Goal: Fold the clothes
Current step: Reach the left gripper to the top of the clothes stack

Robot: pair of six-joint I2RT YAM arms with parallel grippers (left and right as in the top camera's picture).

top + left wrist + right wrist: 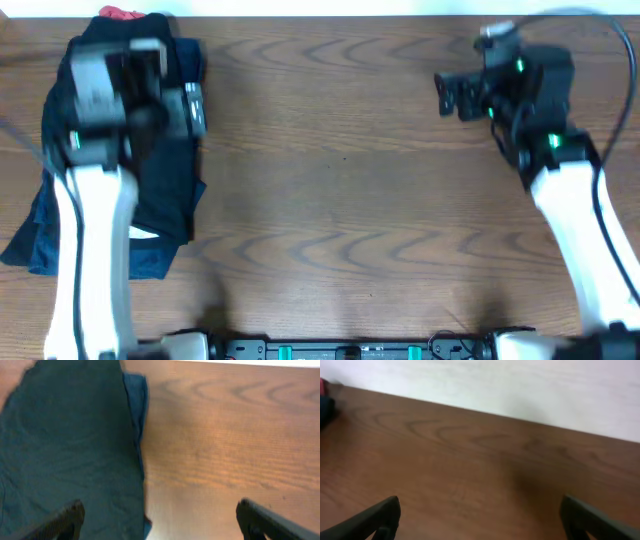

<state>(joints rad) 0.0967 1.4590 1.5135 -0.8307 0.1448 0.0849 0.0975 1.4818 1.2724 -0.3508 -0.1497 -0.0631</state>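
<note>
- The dark clothes point(165, 190) lie piled at the left end of the wooden worktop point(350, 180). A blue layer point(135, 395) peeks from underneath, and a red item point(120, 14) sits at the far edge.
- The left pincer point(160, 510) is spread wide and empty, one finger over the cloth and one over wood.
- The right pincer point(480, 515) is likewise spread, far right, well apart from the clothes.

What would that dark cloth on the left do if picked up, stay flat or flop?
Probably flop: the dark cloth shows soft wrinkles and lies over a blue layer, so it would likely sag from wherever it is pinched. It looks thin, so likely light. Pushed on the table, it would probably bunch rather than slide.
</note>
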